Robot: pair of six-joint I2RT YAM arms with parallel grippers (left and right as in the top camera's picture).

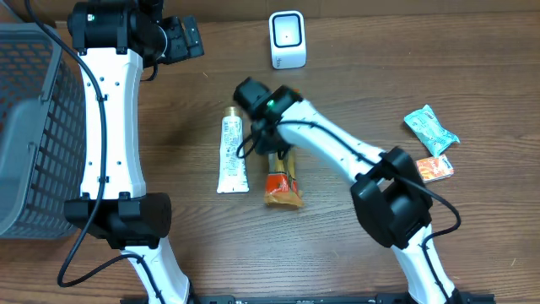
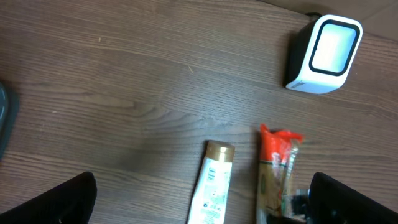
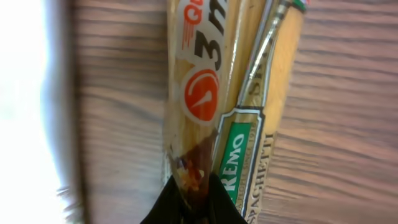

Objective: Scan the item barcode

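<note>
The right gripper (image 3: 193,200) is pinched shut on the middle of the spaghetti packet (image 3: 231,93), a grip only its wrist view shows. Overhead, the packet lies just beside a white tube (image 1: 230,156), well below the scanner (image 1: 288,39). The left gripper (image 1: 180,38) gapes wide, holding nothing.

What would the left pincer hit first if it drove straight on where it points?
Most likely bare table. The open left pincer looks aimed down at plain wood, with the tube and spaghetti pack lower in its wrist view and the scanner off to the upper right. Its height is unclear.
</note>
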